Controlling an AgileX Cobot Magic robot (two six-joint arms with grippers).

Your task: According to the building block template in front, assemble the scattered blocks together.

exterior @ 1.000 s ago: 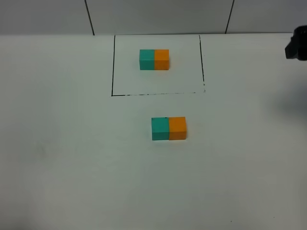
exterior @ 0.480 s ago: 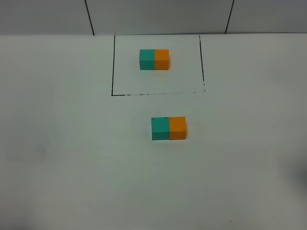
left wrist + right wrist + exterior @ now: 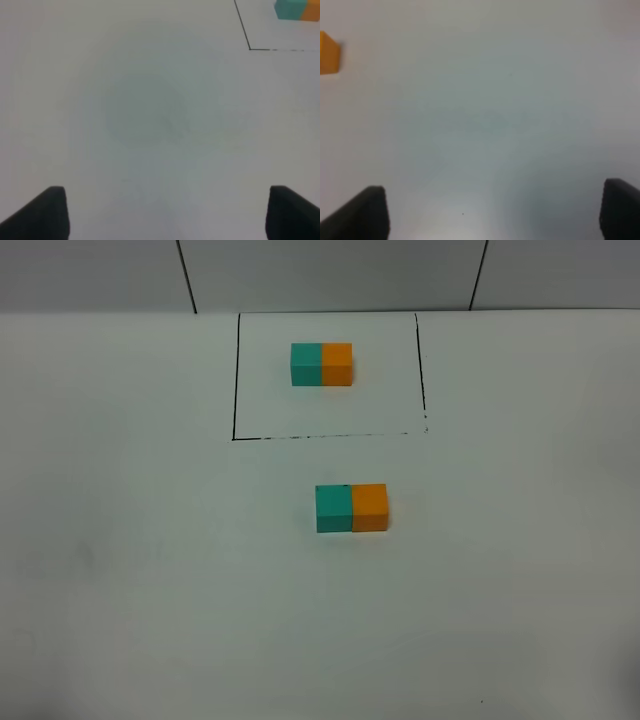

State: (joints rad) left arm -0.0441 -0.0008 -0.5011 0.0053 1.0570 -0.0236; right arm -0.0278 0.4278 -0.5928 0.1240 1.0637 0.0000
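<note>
The template (image 3: 321, 364), a small teal-left, orange-right bar, sits inside a black-outlined rectangle (image 3: 236, 380) at the back of the white table. Its corner shows in the left wrist view (image 3: 297, 9). The scattered teal cube (image 3: 333, 508) and orange cube (image 3: 370, 507) stand side by side and touching at the table's middle, teal on the left. The orange cube also shows at the edge of the right wrist view (image 3: 329, 52). Neither gripper appears in the high view. My left gripper (image 3: 167, 212) and right gripper (image 3: 495, 212) are both open and empty over bare table.
The white table (image 3: 150, 590) stretches around the blocks. A grey wall with dark seams (image 3: 186, 275) runs behind it.
A dark part of the right arm at the high view's right edge one second ago has left the view. The blocks have not moved.
</note>
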